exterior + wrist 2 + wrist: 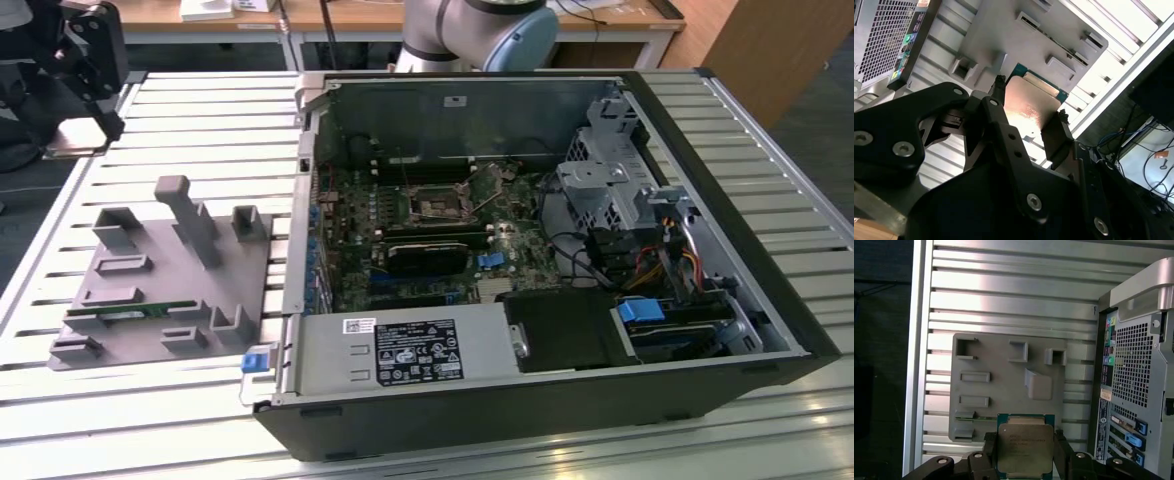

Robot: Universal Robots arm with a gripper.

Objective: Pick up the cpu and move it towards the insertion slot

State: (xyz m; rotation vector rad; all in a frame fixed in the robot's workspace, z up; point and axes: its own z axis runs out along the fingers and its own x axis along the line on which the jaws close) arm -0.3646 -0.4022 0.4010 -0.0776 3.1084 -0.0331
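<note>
Far over at the exterior view's left, the gripper [80, 118] hangs above a corner of the slatted metal table [200, 130], well apart from the open computer case [747, 300]. In both wrist views its fingers [990, 450] are pinched on the cpu [1025, 447], one finger on each of two opposite edges, so the chip lies flat between them with its silvery top facing the first wrist camera. Next toward the right, a grey fixture tray [160, 270] lies flat on the table, and a thin green memory stick [120, 312] rests in one of its recesses. In the first wrist view the cpu is seen in front of that tray's edge, lifted off it. Further right, inside the case, the insertion slot [434, 205] lies on the motherboard, a dark square socket in a metal frame, with a long black card [427, 255] just beside it. A metal drive cage [607, 190] fills the case's right side.
</note>
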